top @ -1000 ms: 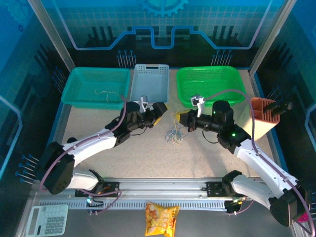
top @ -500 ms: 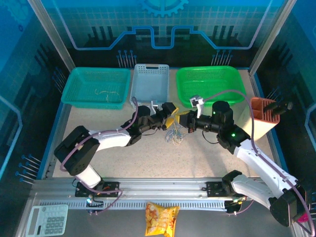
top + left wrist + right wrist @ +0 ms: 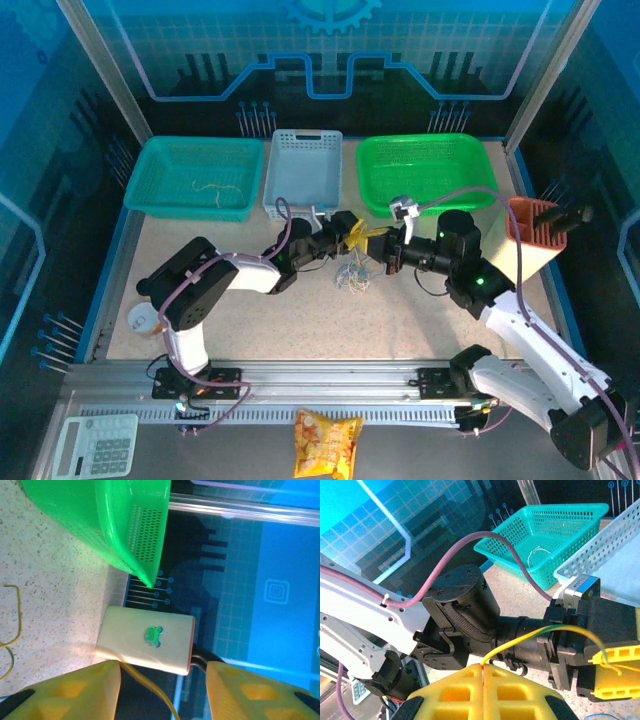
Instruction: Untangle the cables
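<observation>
A small clump of cables [image 3: 352, 276], cream-white and blue, lies on the table between the two arms. My right gripper [image 3: 484, 672] is shut on a yellow-green cable [image 3: 540, 634]. That cable runs up and across to my left gripper's yellow finger [image 3: 616, 672] and hooks over it. In the left wrist view my left gripper [image 3: 162, 682] is open, and the yellow cable [image 3: 150, 685] passes loosely between its fingers. From above, the left gripper [image 3: 350, 236] and the right gripper [image 3: 380, 250] are almost touching, just above the clump. Another yellow cable loop [image 3: 17, 615] lies on the table.
Along the back stand a teal basket [image 3: 160, 185] holding a thin wire, a pale blue basket [image 3: 303, 168] and a green basket [image 3: 425, 172]. A cream and orange holder [image 3: 530, 240] stands at the right. A round lid [image 3: 143, 318] lies near the left arm. A snack bag [image 3: 325, 440] and a calculator [image 3: 95, 445] sit off the front edge.
My left arm has reached right until its gripper meets the right gripper over the clump. The right gripper has shifted slightly, still holding the yellow-green cable.
</observation>
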